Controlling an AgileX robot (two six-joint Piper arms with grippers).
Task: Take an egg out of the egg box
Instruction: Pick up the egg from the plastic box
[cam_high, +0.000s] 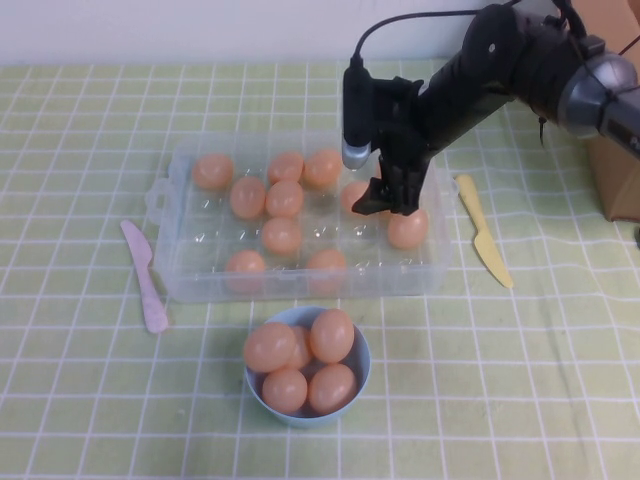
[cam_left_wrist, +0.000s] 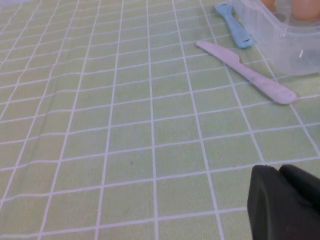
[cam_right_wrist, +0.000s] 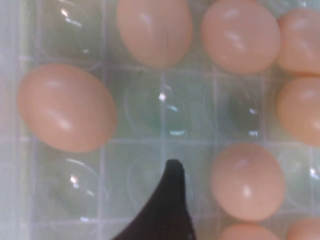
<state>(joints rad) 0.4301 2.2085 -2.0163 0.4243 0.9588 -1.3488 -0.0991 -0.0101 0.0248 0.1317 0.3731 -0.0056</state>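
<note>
The clear egg box lies mid-table with several orange-tan eggs in its cells. My right gripper hangs low over the box's right half, beside an egg that it partly hides. In the right wrist view one dark fingertip stands over an empty cell, with a gap between it and an egg beside it; the other finger is out of view. The right gripper looks open. My left gripper is shut and empty, low over the tablecloth, away from the box.
A light-blue bowl with several eggs stands in front of the box. A pink plastic knife lies left of the box, a yellow one right. A brown carton stands at the far right.
</note>
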